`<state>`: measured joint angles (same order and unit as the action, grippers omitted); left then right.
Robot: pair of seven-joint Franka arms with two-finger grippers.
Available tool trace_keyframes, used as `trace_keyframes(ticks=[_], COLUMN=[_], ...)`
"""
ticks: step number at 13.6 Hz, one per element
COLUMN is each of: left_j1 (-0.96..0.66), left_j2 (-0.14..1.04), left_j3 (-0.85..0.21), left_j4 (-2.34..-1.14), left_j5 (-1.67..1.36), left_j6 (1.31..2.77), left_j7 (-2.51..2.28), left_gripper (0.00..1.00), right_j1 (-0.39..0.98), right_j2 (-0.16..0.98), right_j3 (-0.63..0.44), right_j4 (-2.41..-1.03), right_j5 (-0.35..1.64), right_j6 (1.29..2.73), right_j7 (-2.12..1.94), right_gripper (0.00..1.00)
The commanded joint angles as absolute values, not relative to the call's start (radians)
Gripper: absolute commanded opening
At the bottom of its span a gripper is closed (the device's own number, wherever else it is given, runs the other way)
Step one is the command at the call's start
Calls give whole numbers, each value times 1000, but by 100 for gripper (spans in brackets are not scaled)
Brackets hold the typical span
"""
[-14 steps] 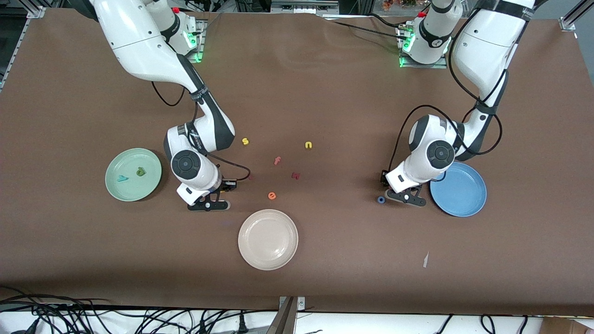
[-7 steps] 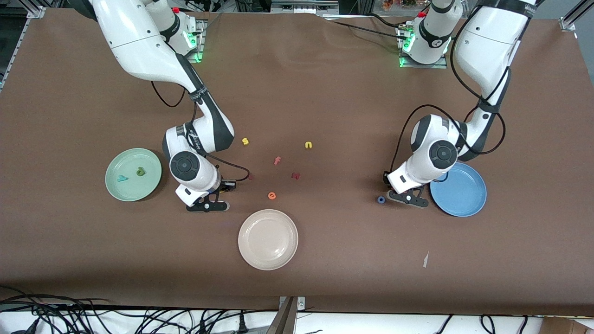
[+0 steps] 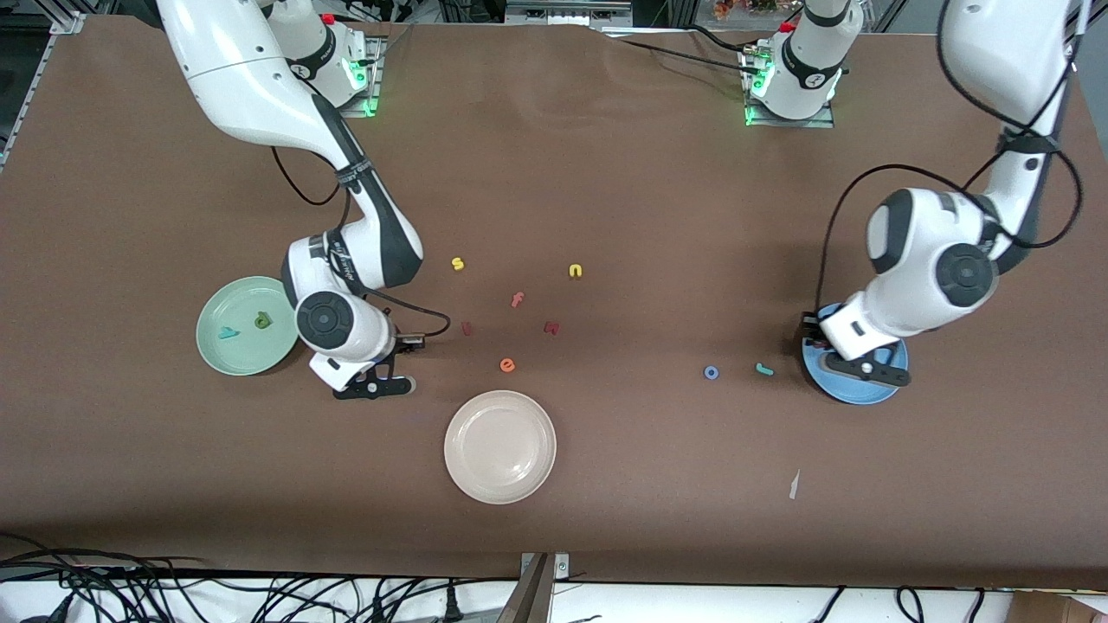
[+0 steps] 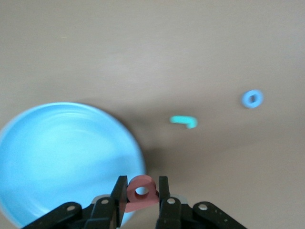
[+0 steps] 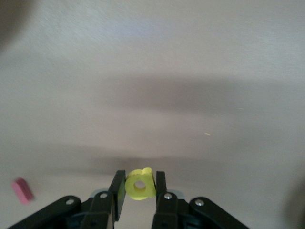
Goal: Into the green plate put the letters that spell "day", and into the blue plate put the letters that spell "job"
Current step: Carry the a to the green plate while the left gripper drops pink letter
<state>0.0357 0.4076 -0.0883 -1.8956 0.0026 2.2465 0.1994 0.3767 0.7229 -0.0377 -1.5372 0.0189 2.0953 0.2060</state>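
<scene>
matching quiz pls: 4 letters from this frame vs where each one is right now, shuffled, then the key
1. salmon b
2. yellow a
3. olive d
4. blue o

A. lying in the green plate
B. gripped in the right hand
C. on the bare table beside the teal j
D. gripped in the left hand, at the blue plate

Pairs: 1-D, 2-B, 3-A, 4-C

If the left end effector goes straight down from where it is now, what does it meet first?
Probably the rim of the blue plate: the left end effector, shut on the pink b, hangs over the plate's edge, so depth leaves bare table possible.
</scene>
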Motion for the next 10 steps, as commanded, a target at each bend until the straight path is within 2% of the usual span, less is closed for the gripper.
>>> trace_keyframes(ticks=[1,2,3,4,7,10], left_j1=[75,74,74,71,31,-20], left_j2=[423,426,433,442,445,463], left_j3=[-72,-72,-72,-72,-74,-78], left_j4=[-1914,-1913,-1907,-1905,-1904,-1901], left_j5=[-5,-5,-8,-15,-20,-20], left_j6=[2256,2256,2261,2269,2289,2316], left_j7=[310,308,307,305,288,284], left_gripper=[33,53,86,91,90,73], right_j1=[362,362,362,362,362,362], right_j2=[649,615,576,545,483,462], right_j3=[-80,-101,-130,-165,-276,-337], right_j4=[-1590,-1632,-1672,-1698,-1765,-1807], right_j5=[29,29,29,29,29,32], right_j6=[2039,2040,2040,2036,2020,2011], right_j7=[83,39,-4,-64,-227,-238], right_gripper=[13,13,13,13,13,13])
